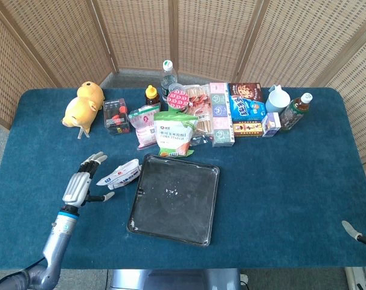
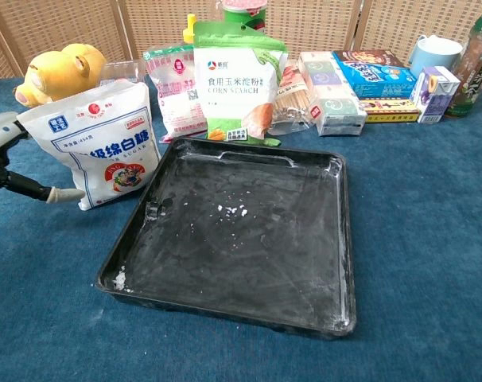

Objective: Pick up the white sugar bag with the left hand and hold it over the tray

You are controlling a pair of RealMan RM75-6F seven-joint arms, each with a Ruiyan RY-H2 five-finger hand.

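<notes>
The white sugar bag (image 1: 121, 175) (image 2: 98, 146) stands just left of the black tray (image 1: 195, 220) (image 2: 305, 270), leaning against its left rim. My left hand (image 1: 85, 182) (image 2: 10, 167) is open beside the bag's left side, fingers spread, the thumb tip close to the bag's lower corner and not gripping it. Of my right hand (image 1: 358, 234) only a fingertip shows at the lower right edge of the head view, far from the tray.
Along the back stand a yellow plush toy (image 1: 82, 104), a corn starch pouch (image 1: 173, 135), snack boxes (image 1: 246, 109), a honey bottle (image 1: 151, 95), a water bottle (image 1: 168, 75), a white jug (image 1: 278, 98) and a green tea bottle (image 1: 296, 110).
</notes>
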